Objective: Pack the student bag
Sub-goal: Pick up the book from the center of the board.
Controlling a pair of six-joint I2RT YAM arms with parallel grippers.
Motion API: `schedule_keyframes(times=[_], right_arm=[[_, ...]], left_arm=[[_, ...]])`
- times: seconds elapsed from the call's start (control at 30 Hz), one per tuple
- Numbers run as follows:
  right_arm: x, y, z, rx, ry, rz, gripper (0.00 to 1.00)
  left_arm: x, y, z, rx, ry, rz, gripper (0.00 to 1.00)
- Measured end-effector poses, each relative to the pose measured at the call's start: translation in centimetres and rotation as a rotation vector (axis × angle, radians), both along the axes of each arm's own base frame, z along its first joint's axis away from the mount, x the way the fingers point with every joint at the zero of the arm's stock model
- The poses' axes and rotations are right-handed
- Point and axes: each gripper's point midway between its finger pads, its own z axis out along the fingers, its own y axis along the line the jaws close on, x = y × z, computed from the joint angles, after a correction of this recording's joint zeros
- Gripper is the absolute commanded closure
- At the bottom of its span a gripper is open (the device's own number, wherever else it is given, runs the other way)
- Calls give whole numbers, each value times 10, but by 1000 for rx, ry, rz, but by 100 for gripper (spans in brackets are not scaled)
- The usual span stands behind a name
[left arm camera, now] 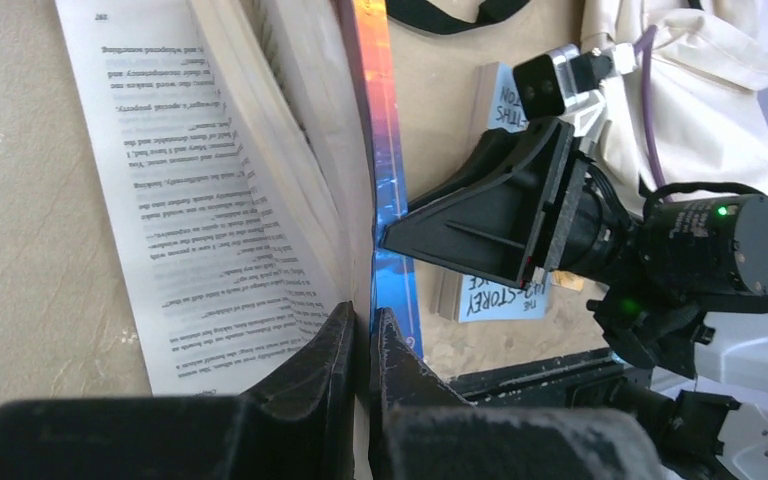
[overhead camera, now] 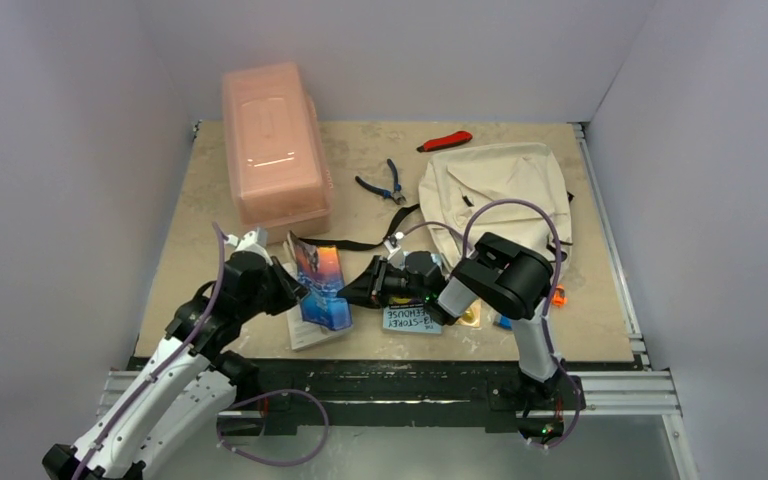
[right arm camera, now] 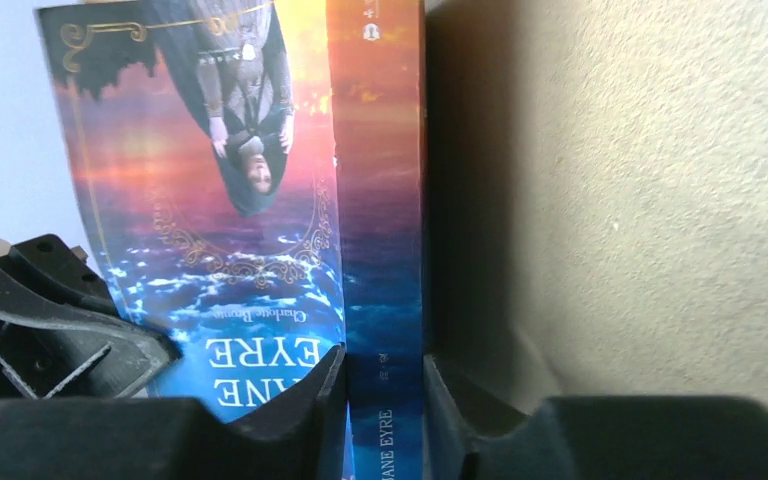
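Observation:
The cream-beige student bag (overhead camera: pixel 500 190) lies flat at the back right of the table, and its fabric shows in the left wrist view (left arm camera: pixel 700 90). A Jane Eyre paperback (overhead camera: pixel 322 285) with a blue-and-orange cover is at the front centre, half open with its pages (left arm camera: pixel 160 180) fanned to the left. My left gripper (left arm camera: pixel 363 335) is shut on the book's front cover near its lower edge. My right gripper (right arm camera: pixel 385 370) is shut across the book's spine (right arm camera: pixel 375 200) from the right. The two grippers (overhead camera: pixel 295 295) (overhead camera: pixel 355 293) face each other across the book.
A rigid pink plastic box (overhead camera: pixel 272 150) stands at the back left. Blue-handled pliers (overhead camera: pixel 382 183) and a red pocket knife (overhead camera: pixel 445 141) lie near the back. A light blue Treehouse book (overhead camera: pixel 410 320) lies under the right arm. A black bag strap (overhead camera: pixel 360 243) crosses the table. Small orange and blue items (overhead camera: pixel 558 296) lie by the bag.

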Motion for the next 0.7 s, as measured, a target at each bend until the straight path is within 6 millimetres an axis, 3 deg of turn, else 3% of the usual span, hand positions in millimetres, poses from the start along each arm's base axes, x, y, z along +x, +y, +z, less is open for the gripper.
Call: schedule_keyframes(times=[0.13,0.17,0.2,0.3,0.33,0.5,0.6,0.7], right_arm=[[3,-2,-5,-13,-5,-16,100],[3,-2,-5,-15,-10,-18,100],[4,-2,-5,-15,-15,-19,100],[4,-4,-1,-13,-41,-19,100],[4,-5,3,-8,-53,-18,100],[-1,-9,36,-45,-230,25,100],[-1,-21,48,-164,-379,42,100],[8,-36,57,-311,-547,41,100]], left_arm=[[0,7,-11,32,18,32,100],[0,10,-13,43,24,42,98],[-1,13,-16,59,34,54,87],[-6,24,-29,120,80,83,28],[-8,27,-33,138,102,88,16],[-17,38,-40,202,150,95,8],[-11,37,-15,208,81,64,8],[2,26,30,178,-3,22,5]])
